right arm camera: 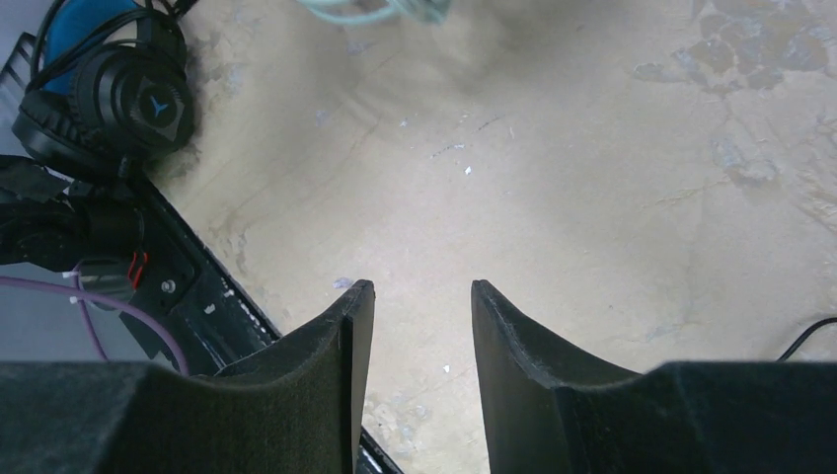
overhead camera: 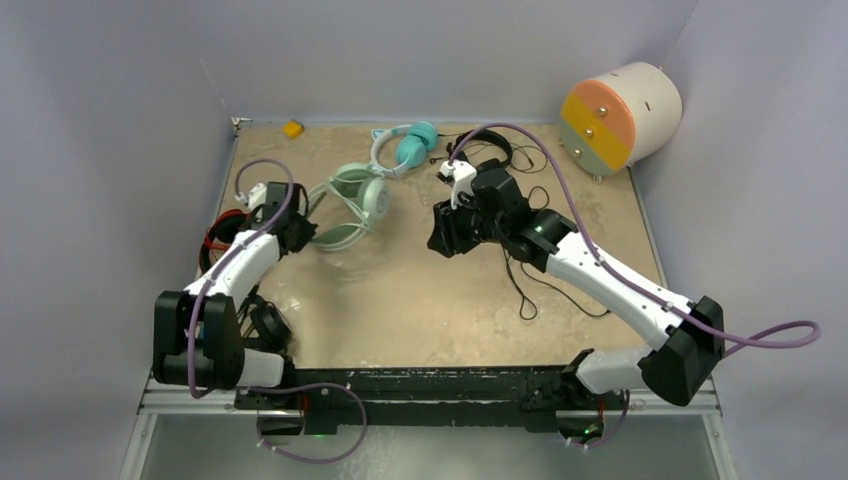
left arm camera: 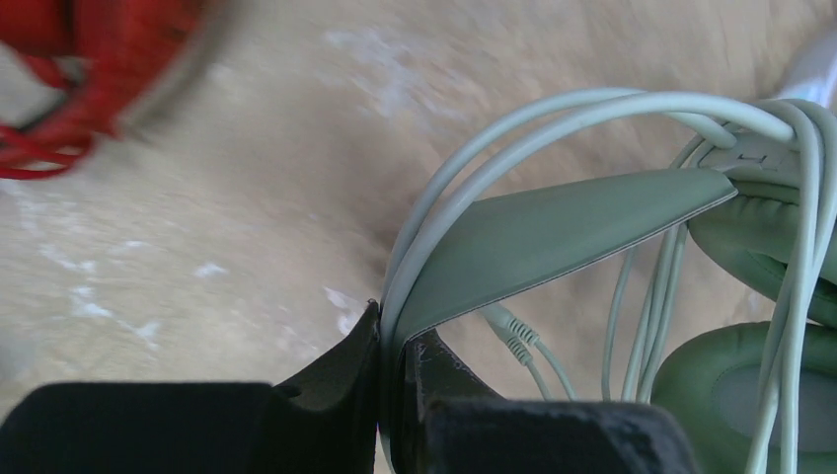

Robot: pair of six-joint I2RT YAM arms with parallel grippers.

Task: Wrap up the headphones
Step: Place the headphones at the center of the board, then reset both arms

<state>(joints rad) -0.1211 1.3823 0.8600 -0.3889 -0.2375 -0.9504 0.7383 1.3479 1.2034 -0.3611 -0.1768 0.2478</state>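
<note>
The mint-green headphones [overhead camera: 358,203] are held up off the table at the left, their pale cable looped round the headband. My left gripper [overhead camera: 303,232] is shut on the headband [left arm camera: 553,232] and cable strands [left arm camera: 464,148], held at the fingertips [left arm camera: 393,331]. My right gripper [overhead camera: 438,243] hangs open and empty over bare table in the middle; its jaws [right arm camera: 422,291] hold nothing. Red headphones [overhead camera: 215,240] lie at the left edge, blurred in the left wrist view [left arm camera: 79,59]. Black headphones with a blue band [right arm camera: 109,89] lie by the left arm's base [overhead camera: 266,322].
Teal cat-eared headphones [overhead camera: 405,145] and a small all-black headset [overhead camera: 492,148] lie at the back. A loose black cable [overhead camera: 525,285] trails under the right arm. A cream drum with an orange face [overhead camera: 620,115] stands back right. A small yellow piece [overhead camera: 292,128] lies at the back edge.
</note>
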